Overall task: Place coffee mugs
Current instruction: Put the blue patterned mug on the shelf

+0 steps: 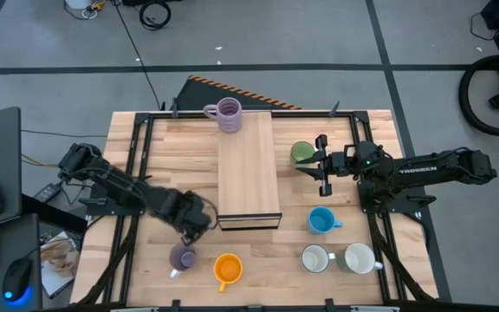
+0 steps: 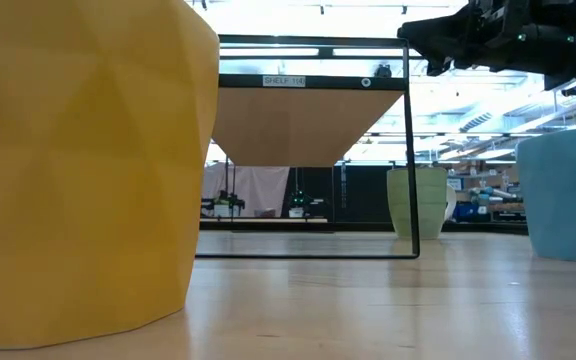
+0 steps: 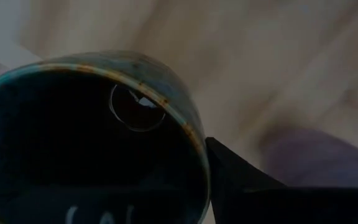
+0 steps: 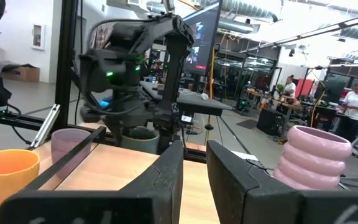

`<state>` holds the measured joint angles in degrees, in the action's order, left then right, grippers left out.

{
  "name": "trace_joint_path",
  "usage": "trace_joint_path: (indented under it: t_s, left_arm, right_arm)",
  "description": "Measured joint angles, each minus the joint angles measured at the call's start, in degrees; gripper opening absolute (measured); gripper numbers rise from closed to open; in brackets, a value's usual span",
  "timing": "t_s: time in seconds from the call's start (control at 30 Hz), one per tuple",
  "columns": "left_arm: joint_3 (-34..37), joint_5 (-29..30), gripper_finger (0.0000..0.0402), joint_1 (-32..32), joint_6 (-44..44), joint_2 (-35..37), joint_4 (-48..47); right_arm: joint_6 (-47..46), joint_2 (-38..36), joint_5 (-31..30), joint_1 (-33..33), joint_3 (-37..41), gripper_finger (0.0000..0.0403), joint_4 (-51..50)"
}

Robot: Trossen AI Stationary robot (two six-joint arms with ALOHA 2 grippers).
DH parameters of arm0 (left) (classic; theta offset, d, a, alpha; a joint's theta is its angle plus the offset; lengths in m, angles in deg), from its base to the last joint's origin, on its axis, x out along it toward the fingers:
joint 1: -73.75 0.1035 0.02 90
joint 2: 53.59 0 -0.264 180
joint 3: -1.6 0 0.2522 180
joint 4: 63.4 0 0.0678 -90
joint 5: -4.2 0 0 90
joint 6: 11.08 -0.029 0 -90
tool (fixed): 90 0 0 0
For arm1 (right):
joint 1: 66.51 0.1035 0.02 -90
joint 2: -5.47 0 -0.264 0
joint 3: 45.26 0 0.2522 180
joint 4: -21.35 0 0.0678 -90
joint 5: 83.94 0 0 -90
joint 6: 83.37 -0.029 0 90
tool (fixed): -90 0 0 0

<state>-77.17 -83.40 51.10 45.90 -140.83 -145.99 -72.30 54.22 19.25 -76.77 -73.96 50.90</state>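
My left gripper (image 1: 193, 221) is by the near left corner of the wooden shelf (image 1: 248, 169), shut on the dark teal mug (image 3: 92, 137), which fills the left wrist view. One lilac mug (image 1: 182, 257) and the orange mug (image 1: 228, 269) stand on the table near it. The other lilac mug (image 1: 226, 113) stands on the shelf's far end. My right gripper (image 1: 317, 165) hovers beside the green mug (image 1: 301, 153), right of the shelf, its fingers open by a narrow gap and holding nothing. The blue mug (image 1: 321, 220) and two white mugs (image 1: 315, 258) stand near right. My left gripper has the dark teal mug by its rim (image 3: 188, 134). One finger (image 3: 241, 183) lies against the outside of the wall; the other is hidden, seemingly inside the mug. The fingers come from above. Whether the mug's base is off the table I cannot tell.
The shelf is a wooden top on a thin black frame (image 2: 411, 150) with open space beneath. Black rails (image 1: 137, 165) run along the table's left and right sides. There is bare wood between the shelf's near end and the mugs at the near edge.
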Motion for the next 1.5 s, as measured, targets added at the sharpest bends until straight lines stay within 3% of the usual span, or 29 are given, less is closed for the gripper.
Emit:
trace_joint_path:
  t_s: [0.3, 0.67, 0.77, 1.1, 1.5]
  left_arm:
    - [-10.81, 5.72, 0.0041, 14.4, -18.82, 0.0, -14.06]
    - [-26.16, 8.12, 0.0041, 30.31, -40.52, 0.0, -16.59]
    - [-31.43, 5.9, 0.0041, 33.12, -43.4, 0.0, -16.73]
    - [-45.71, -1.59, 0.0041, 37.3, -51.57, -5.41, -17.04]
    - [-56.24, -2.72, 0.0042, 38.08, -55.17, -18.39, -20.9]
  right_arm:
    - [-0.4, 0.0, 0.0, -0.01, 0.0, 0.0077, -1.58]
    - [0.51, 0.0, -1.55, -0.07, 0.0, 0.0077, -5.58]
    - [0.47, 0.0, -1.71, -0.07, 0.0, 0.0077, -5.68]
    - [-1.06, 0.0, -5.67, -0.07, 0.0, 0.0077, -5.68]
    - [0.49, 0.0, -6.08, -0.07, 0.0, 0.0077, -5.65]
